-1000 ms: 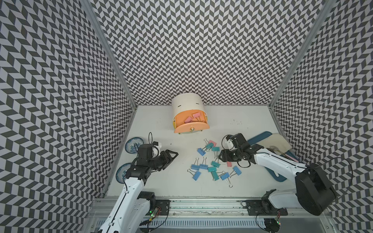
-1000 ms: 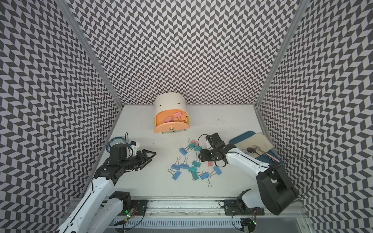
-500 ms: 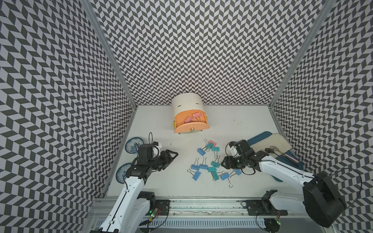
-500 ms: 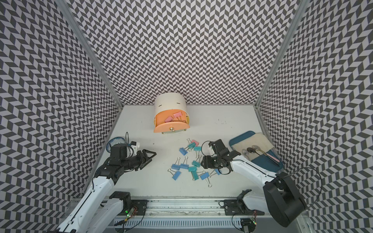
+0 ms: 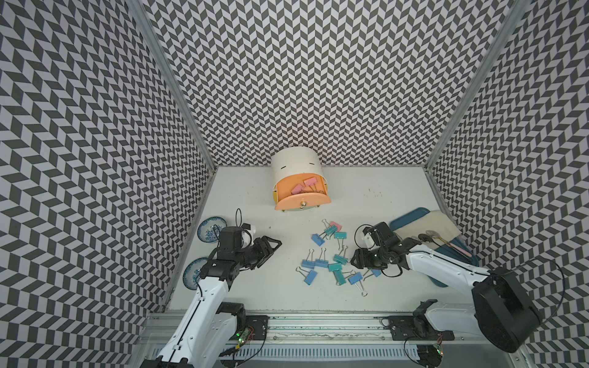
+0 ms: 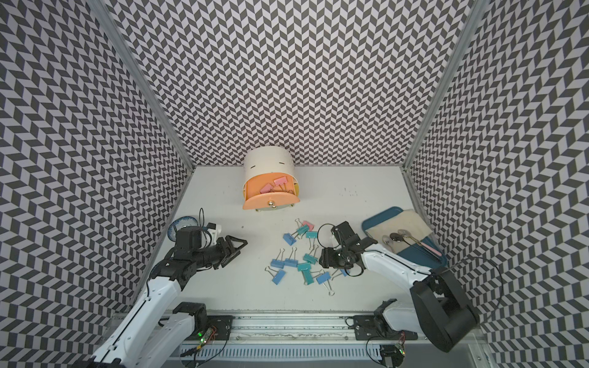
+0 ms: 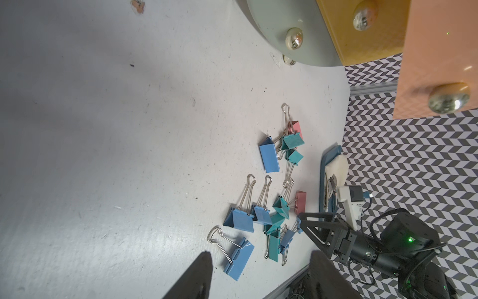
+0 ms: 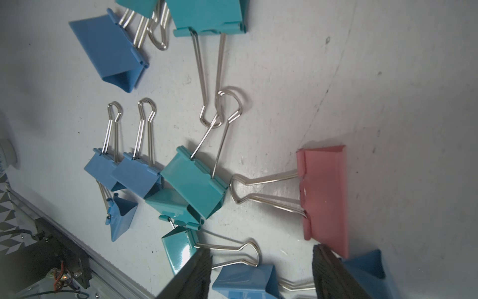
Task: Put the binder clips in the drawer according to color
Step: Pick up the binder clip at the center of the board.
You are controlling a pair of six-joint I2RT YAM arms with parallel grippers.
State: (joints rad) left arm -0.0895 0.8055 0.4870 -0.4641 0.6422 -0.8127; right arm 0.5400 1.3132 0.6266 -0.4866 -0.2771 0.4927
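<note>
Two pink clips (image 7: 294,129) on the table (image 7: 103,129); right arm (image 5: 446,270) nearer.
My right gripper (image 8: 261,274), jaws open, empty, hovers at the pile (image 8: 186,181); one pink clip (image 8: 324,199) lies just ahead, lengthwise along my reach. Left gripper (image 5: 273,251) open, well apart.

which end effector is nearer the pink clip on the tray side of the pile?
Right. The right end effector is open right at the pink clip; the left end effector, also open, is beyond the other binder clips.
</note>
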